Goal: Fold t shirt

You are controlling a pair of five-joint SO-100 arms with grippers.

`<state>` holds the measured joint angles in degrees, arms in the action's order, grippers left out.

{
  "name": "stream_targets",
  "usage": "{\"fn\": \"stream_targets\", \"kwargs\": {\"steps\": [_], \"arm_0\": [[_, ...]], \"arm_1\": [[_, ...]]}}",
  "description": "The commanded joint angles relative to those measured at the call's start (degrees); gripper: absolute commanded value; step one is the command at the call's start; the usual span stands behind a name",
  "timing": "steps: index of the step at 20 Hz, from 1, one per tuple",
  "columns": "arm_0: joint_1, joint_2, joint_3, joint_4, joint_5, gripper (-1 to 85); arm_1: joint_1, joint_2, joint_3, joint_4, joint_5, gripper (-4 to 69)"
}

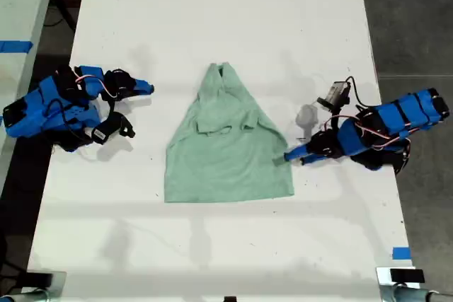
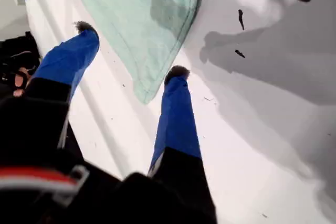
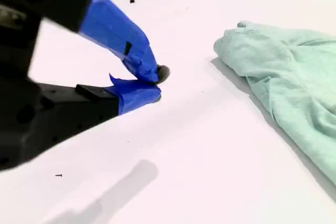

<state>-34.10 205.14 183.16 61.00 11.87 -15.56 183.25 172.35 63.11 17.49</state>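
The pale mint-green t shirt (image 1: 226,146) lies flat on the white table (image 1: 212,19), neck toward the far edge, both sleeves folded in so it tapers toward the neck. At the exterior view's right, my first gripper (image 1: 289,155) is open at the shirt's side edge near the hem. Its wrist view shows a corner of the t shirt (image 2: 142,14) between the blue fingers (image 2: 176,114) of my first gripper (image 2: 131,51), resting on the table. My second gripper (image 1: 146,90) sits at the exterior view's left, shut and empty, well apart from the cloth. In its wrist view my second gripper (image 3: 155,81) faces the t shirt (image 3: 283,72).
Blue tape marks (image 1: 400,252) sit near the table's front corner at the exterior view's right, and blue tape (image 1: 14,46) lies on a neighbouring table at the exterior view's left. Dark floor borders the table on both sides.
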Motion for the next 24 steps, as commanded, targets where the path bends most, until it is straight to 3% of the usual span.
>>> {"fn": "stream_targets", "kwargs": {"steps": [1, 3, 6, 8, 14, 16, 18, 21, 24], "arm_0": [[-0.44, 0.35, 0.70, 0.09, -0.53, 0.5], [-0.44, 0.35, 0.70, 0.09, -0.53, 0.4], [-0.26, 0.35, 0.70, 0.09, -0.53, 0.3], [-0.18, 0.35, 0.70, 0.09, -0.53, 0.3], [-0.18, 0.35, 0.70, 0.09, -0.53, 0.2], [-0.09, 0.35, 0.70, 0.09, -0.53, 0.2], [-0.09, 0.35, 0.70, 0.09, -0.53, 0.2], [-0.35, 0.35, 0.70, 0.09, -0.53, 0.4], [-0.35, 0.35, 0.70, 0.09, -0.53, 0.4]], "arm_1": [[-3.69, -17.14, -4.57, -10.81, 4.04, 27.8], [-5.01, -38.06, -13.62, -15.64, 4.66, 27.9], [-5.19, -59.85, -24.43, -17.84, 4.92, 24.1], [-4.22, -63.28, -24.26, -23.03, 3.78, 16.8], [-3.43, -63.81, -25.49, -23.82, 1.93, 0.7], [-3.69, -63.98, -26.19, -22.41, 2.02, 0.5], [-3.60, -63.46, -30.15, -16.00, 1.76, 0.2], [-1.93, -63.19, -38.94, -10.55, -3.60, 0.1], [-0.88, -66.09, -47.99, -9.32, -8.61, 0.0]]}}
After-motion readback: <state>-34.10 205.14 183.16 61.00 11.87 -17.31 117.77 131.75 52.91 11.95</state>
